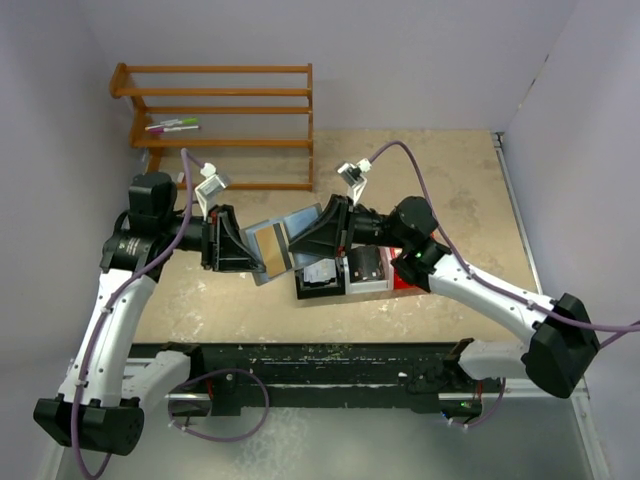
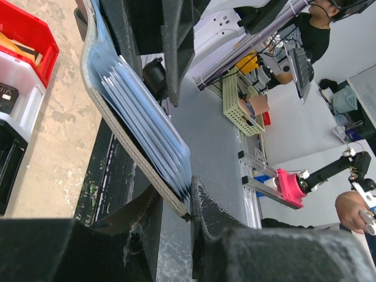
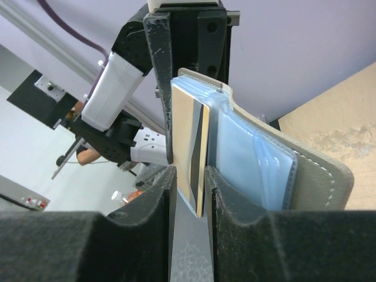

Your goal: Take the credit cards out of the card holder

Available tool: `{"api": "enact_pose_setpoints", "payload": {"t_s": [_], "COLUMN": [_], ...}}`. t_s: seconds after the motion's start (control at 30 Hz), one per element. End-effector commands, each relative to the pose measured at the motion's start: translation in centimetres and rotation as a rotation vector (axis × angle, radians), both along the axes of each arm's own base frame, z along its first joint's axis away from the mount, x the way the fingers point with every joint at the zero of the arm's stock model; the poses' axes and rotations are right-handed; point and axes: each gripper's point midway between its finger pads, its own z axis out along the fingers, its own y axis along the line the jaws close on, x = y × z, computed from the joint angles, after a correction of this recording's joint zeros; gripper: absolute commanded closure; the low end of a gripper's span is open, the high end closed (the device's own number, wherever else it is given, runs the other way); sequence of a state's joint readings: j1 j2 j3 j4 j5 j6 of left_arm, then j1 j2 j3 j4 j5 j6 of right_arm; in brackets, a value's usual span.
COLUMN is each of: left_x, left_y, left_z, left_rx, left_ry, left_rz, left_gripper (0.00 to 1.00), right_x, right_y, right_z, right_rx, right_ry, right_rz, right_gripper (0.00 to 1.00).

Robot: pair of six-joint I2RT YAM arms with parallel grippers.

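Note:
The blue-grey card holder (image 1: pixel 296 220) hangs open and tilted above the table between both grippers. My left gripper (image 1: pixel 245 248) is shut on the holder's left edge. In the left wrist view the holder's stiff cover (image 2: pixel 117 132) and its blue sleeves (image 2: pixel 147 117) wedge between my left gripper's (image 2: pixel 176 205) fingers. A tan-gold credit card (image 1: pixel 270 250) with a dark stripe shows in the holder. My right gripper (image 1: pixel 306 240) is at the holder's right half. In the right wrist view that card (image 3: pixel 187 147) stands between my right gripper's (image 3: pixel 191 188) jaws, close to the right finger, and the jaws stand apart. The holder's sleeves (image 3: pixel 247 158) lie outside that finger.
A black bin (image 1: pixel 320 280), a white bin (image 1: pixel 367 268) and a red bin (image 1: pixel 406 282) sit in a row just under the right gripper. A wooden rack (image 1: pixel 225 110) with markers (image 1: pixel 175 126) stands at the back left. Walls close in the table on the left, back and right.

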State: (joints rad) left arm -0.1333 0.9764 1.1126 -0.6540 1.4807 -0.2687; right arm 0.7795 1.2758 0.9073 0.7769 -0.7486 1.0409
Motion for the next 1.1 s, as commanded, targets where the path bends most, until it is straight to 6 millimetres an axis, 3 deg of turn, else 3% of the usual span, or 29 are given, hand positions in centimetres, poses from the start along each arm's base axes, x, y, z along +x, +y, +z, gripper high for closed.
{"api": "enact_pose_setpoints", "payload": {"t_s": [0.0,0.23,0.43,0.47,0.57,0.63,0.77,0.97,1.07], "left_x": [-0.4,0.3,0.2,0.2,0.1,0.2,0.1,-0.8,-1.2], "left_y": [-0.1,-0.2,-0.2,-0.2,-0.2,-0.2,-0.2,0.0,0.0], "left_z": [1.4,1.3,1.1,1.1,0.9,0.8,0.5,1.0,1.2], "left_rx": [-0.032,-0.013,-0.015,-0.017,-0.021,-0.021,-0.027,-0.043,-0.045], "left_ry": [-0.163,-0.170,-0.162,-0.161,-0.160,-0.166,-0.165,-0.196,-0.210], "left_rz": [-0.033,0.006,0.006,0.003,-0.004,-0.002,-0.016,-0.042,-0.043], "left_gripper": [1.00,0.99,0.84,0.77,0.39,0.32,0.33,0.54,0.60], "right_x": [-3.0,-2.5,-4.5,-4.9,-5.5,-5.7,-6.0,-5.8,-5.7], "right_y": [-0.2,1.6,2.6,2.7,2.6,2.4,1.9,2.0,1.6], "right_z": [0.6,1.5,2.5,2.6,2.8,2.9,3.3,2.7,2.8], "right_rx": [0.012,0.034,0.086,0.094,0.113,0.125,0.144,0.098,0.089], "right_ry": [-0.035,-0.048,-0.068,-0.070,-0.071,-0.068,-0.066,-0.053,-0.059], "right_rz": [0.094,0.090,0.159,0.168,0.176,0.174,0.172,0.155,0.143], "right_gripper": [0.70,0.77,0.86,0.86,0.87,0.89,0.91,0.93,0.82]}}
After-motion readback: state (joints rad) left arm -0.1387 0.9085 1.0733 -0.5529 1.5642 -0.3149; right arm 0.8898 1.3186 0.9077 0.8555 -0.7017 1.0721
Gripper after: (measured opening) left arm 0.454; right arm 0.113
